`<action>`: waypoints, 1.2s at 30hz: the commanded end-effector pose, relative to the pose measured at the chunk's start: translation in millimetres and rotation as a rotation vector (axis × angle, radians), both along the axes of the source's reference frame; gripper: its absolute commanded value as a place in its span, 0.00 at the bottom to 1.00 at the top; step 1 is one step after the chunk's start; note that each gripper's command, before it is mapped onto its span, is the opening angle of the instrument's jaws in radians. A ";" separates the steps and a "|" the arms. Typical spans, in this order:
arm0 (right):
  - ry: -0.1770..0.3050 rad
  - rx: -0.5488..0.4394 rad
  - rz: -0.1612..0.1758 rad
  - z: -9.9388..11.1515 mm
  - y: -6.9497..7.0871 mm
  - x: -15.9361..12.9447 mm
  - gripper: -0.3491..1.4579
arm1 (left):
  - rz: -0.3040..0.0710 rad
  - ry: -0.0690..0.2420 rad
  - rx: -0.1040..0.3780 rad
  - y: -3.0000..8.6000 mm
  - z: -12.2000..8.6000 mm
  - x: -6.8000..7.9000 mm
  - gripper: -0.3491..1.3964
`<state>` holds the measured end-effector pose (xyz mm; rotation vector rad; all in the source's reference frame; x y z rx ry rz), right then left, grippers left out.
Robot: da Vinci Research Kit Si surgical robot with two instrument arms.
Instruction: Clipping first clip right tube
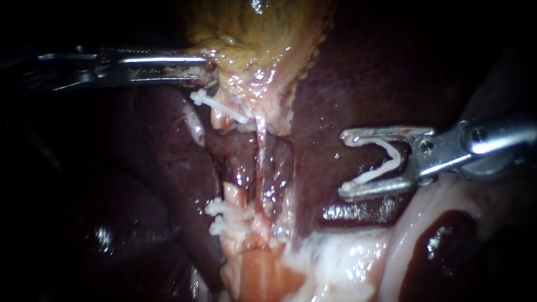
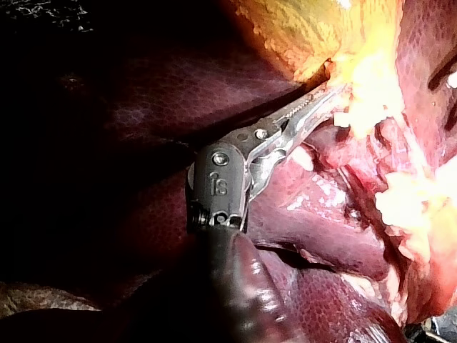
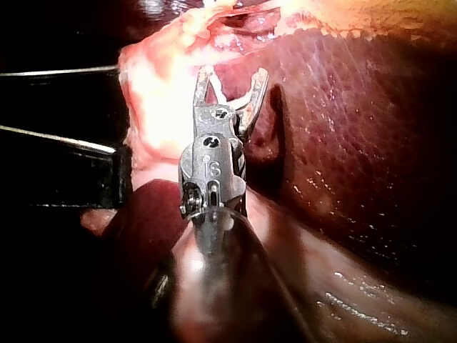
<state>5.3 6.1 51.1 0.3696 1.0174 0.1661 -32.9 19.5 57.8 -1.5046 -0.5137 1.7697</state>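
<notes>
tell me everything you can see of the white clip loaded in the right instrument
The clip is white and looks like plastic: two slim curved legs joined at a hinge on the shaft side, forming an open V whose mouth faces the tubes. It sits in the tip of the right instrument, with metal against each leg from outside. It hangs over the dark liver, apart from the right tube, with nothing inside it.

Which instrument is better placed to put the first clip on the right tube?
Right. My right instrument holds an open white clip in its tool, mouth facing the unclipped right tube. My left instrument is shut on the gallbladder and carries no clip.
</notes>
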 end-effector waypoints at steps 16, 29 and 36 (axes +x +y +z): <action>0.003 0.009 -0.014 -0.1 -0.1 0.6 0.47 | -0.016 -0.028 0.020 2.4 -8.6 7.7 0.00; 0.011 0.099 -0.038 2.0 -2.2 7.9 0.47 | -0.021 -0.023 0.016 2.1 -8.2 6.8 0.00; 0.026 0.144 -0.029 4.1 -3.3 12.6 0.47 | -0.022 -0.023 0.016 2.1 -8.2 6.7 0.00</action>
